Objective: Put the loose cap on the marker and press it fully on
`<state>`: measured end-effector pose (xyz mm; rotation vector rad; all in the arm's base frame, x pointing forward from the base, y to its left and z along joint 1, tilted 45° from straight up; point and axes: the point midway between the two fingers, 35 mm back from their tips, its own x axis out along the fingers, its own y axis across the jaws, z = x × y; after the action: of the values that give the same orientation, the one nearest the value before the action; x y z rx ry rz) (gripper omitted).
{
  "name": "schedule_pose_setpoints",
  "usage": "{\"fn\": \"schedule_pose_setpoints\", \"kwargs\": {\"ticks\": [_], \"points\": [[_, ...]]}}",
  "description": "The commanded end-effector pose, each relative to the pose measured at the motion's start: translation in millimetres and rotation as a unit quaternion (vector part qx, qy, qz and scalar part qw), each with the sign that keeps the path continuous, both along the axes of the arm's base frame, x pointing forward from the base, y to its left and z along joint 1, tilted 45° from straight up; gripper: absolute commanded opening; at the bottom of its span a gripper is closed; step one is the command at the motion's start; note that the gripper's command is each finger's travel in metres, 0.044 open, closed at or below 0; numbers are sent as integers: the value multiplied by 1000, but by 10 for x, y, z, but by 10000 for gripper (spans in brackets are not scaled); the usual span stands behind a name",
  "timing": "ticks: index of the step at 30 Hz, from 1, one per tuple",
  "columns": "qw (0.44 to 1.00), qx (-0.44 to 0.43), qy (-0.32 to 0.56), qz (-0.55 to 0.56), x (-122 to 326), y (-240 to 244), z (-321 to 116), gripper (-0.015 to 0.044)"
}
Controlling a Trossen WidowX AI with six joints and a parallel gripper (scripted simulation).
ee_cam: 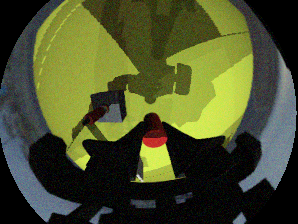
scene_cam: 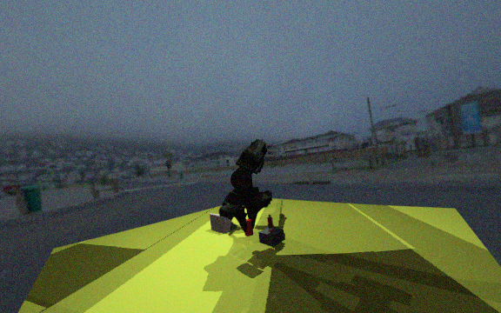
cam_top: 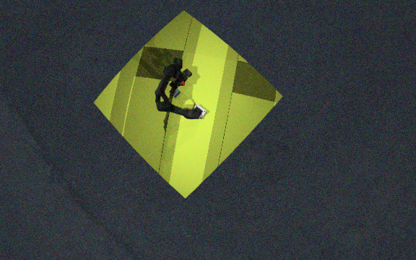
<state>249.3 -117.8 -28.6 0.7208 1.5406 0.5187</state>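
Currently, black angular gripper (scene_cam: 249, 229) (ee_cam: 152, 124) pinches red cylindrical cap (cam_top: 183, 83) (scene_cam: 249, 227) (ee_cam: 155, 134) betw. jaws; dark boxy holder block (cam_top: 176, 93) (scene_cam: 271, 237) (ee_cam: 108, 106) stands nearby w/ red-and-black slim marker (scene_cam: 270, 221) (ee_cam: 96, 115) upright, uncapped.

Dim sky (hazy) above distant buildings (scene_cam: 320, 141).
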Motion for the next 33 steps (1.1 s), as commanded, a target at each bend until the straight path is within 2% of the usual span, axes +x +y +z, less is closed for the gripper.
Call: {"fn": "schedule_pose_setpoints", "kwargs": {"ticks": [1,18,33], "points": [[1000,-7,-6,1,79,-6,203,0],[1000,-5,-5,1,259,223,1073,0],[1000,-5,-5,1,262,281,1057,0]]}}
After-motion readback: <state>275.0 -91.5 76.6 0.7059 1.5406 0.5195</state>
